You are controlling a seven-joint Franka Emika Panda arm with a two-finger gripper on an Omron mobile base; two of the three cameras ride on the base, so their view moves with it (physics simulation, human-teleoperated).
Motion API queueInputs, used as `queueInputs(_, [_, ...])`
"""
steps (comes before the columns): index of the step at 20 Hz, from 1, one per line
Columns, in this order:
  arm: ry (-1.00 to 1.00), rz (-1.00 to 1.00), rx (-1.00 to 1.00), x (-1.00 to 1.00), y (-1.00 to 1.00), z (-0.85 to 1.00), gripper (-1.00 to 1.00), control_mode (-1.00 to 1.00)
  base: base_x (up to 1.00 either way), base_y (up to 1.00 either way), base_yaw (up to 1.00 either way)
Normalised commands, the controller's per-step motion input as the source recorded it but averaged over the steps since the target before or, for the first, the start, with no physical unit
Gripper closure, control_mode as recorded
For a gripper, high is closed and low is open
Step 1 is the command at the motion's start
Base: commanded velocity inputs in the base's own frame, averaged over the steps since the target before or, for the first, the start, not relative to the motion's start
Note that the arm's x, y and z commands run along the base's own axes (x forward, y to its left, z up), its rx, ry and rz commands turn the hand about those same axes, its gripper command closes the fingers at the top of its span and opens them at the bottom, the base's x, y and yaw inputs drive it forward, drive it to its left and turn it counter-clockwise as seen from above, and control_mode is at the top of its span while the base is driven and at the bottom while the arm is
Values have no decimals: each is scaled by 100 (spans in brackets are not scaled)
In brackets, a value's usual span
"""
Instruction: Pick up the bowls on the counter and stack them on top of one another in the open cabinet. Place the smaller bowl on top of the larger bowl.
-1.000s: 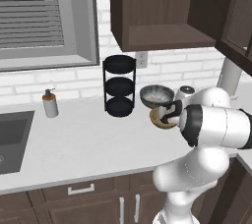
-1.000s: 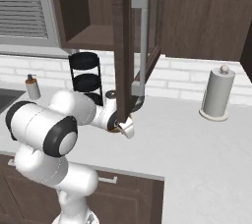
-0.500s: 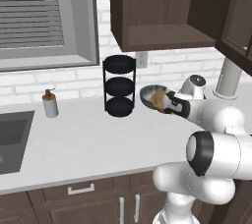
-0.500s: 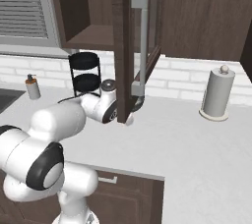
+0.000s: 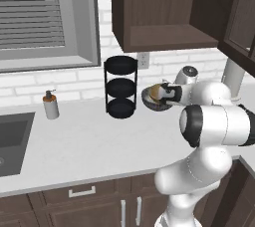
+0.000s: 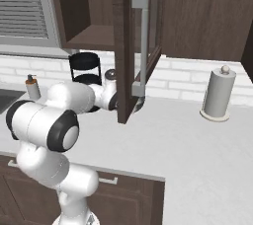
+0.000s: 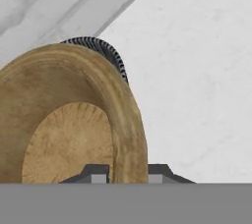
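Gripper [image 5: 164,93] pinches smaller bowl [image 7: 74,125] by rim, one finger each side, above larger bowl [image 5: 149,102] on counter [image 5: 89,141]. Wood likely light, stiff; thin-rim hold may pivot.

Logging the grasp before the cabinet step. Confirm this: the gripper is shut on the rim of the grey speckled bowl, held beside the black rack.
Wrong bowl. The hand view shows the gripper shut on the rim of the smaller bowl, the tan one; the larger bowl sits behind it on the counter. It is held beside the black rack.
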Motion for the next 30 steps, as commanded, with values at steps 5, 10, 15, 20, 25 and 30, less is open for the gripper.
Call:
queueInputs(5, [0,-1,0,51,-26,-7,100,-100,0,0,0])
queueInputs(10, [0,-3,0,62,-22,-10,100,-100,0,0,0])
queueInputs(15, [0,-2,0,58,-2,-24,100,-100,0,0,0])
queueInputs(20, [0,0,-1,35,0,-29,-100,-100,0,0,0])
queueInputs(25, [-5,-1,10,-9,-19,40,-100,-100,0,0,0])
queueInputs(30, [4,0,5,-28,-34,-12,-100,-100,0,0,0])
